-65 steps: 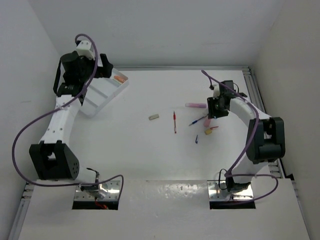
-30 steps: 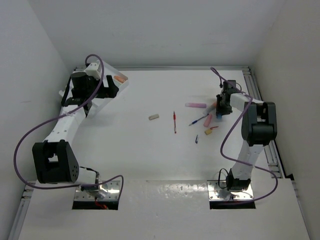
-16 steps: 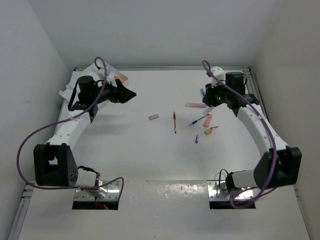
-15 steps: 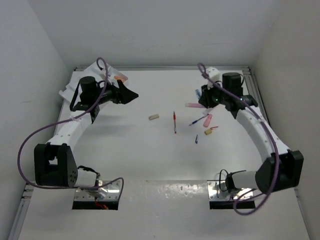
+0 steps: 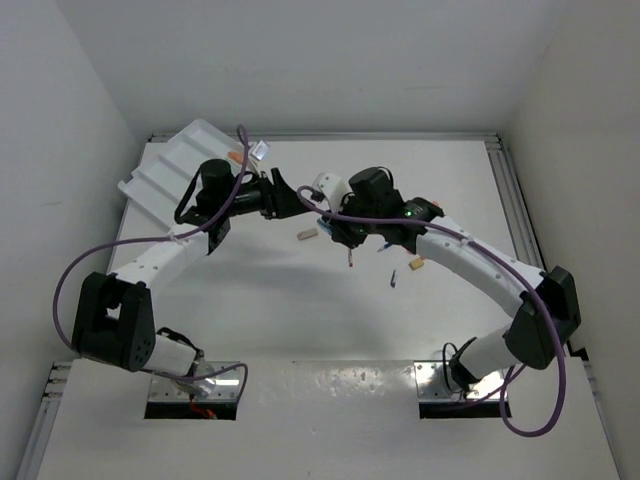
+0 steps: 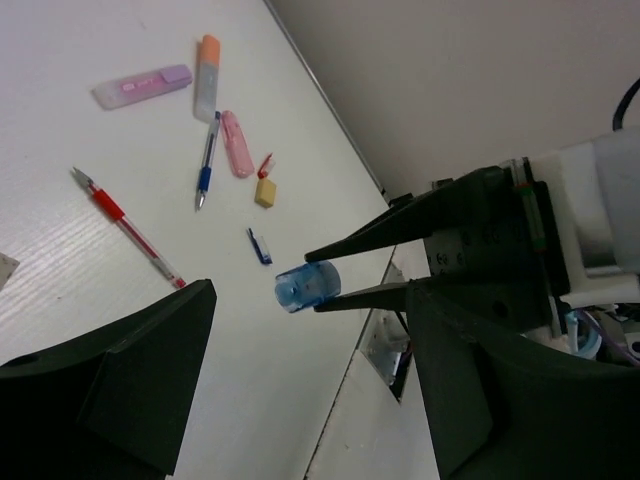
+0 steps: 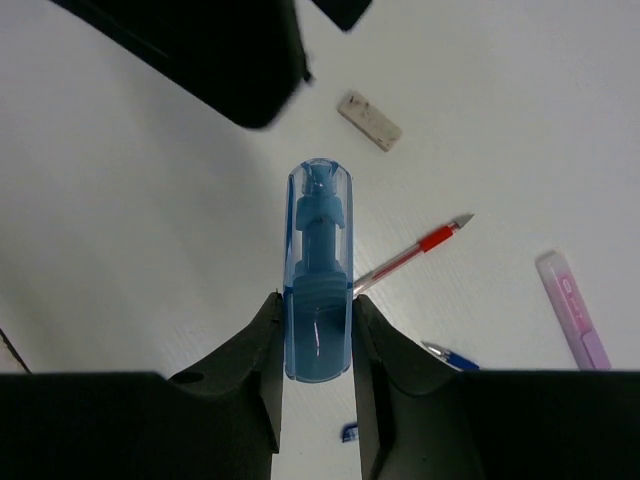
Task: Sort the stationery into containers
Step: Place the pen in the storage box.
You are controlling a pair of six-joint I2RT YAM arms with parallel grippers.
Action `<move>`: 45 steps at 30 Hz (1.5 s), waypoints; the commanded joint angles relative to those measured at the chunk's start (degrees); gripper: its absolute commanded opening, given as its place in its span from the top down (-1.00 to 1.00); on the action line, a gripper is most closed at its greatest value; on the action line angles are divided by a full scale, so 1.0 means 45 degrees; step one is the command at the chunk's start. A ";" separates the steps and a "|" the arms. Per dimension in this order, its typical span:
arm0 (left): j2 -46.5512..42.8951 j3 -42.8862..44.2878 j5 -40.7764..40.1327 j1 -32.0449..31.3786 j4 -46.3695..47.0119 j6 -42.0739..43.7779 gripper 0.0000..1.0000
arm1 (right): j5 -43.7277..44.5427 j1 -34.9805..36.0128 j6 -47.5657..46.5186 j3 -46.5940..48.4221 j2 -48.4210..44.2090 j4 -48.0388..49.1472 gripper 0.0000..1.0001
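Note:
My right gripper (image 7: 316, 305) is shut on a stubby blue marker (image 7: 318, 250) and holds it above the middle of the table. My left gripper (image 6: 310, 325) is open and empty. It faces the right gripper (image 6: 330, 270) and the blue marker (image 6: 308, 287) from close by. In the top view the two grippers, left (image 5: 290, 195) and right (image 5: 335, 225), nearly meet. The white tray (image 5: 165, 170) lies at the far left with an orange item (image 5: 235, 157) at its edge. On the table lie a beige eraser (image 5: 307, 235), a red pen (image 5: 349, 258) and a pink marker (image 6: 142, 86).
Right of centre lie an orange marker (image 6: 207, 75), a second pink marker (image 6: 237, 143), a blue pen (image 6: 206, 170), a yellow eraser (image 6: 265, 191) and a tiny blue piece (image 6: 259, 246). White walls close in the table on three sides.
The right gripper has carried the blue marker from the right cluster to the middle. The left gripper has swung from the tray towards it.

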 commanded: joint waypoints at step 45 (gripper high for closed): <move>0.8349 1.1580 -0.5338 0.5118 -0.5886 0.7262 1.00 | -0.1041 -0.3860 0.2739 0.1424 0.0771 -0.0752 -0.46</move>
